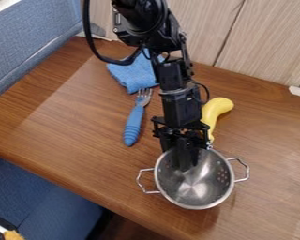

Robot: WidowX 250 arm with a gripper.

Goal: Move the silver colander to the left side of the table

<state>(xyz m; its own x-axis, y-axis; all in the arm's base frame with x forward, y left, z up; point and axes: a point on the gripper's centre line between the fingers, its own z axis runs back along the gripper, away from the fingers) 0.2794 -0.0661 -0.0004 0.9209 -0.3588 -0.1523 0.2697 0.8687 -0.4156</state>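
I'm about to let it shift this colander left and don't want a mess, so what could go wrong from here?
The blue-handled fork lies up and left of the colander, so a sideways move might catch it.
The near edge of the table runs close below the colander's left handle; drifting that way could tip it off.
The claw is down at the bowl's far side, so an off-centre pull may tilt or swing it.

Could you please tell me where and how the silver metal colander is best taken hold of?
I'd grip the colander by its camera-side rim, from straight above: it sits open side up, so the thin edge could be straddled, away from the curved yellow object behind and the wire handles at the sides.
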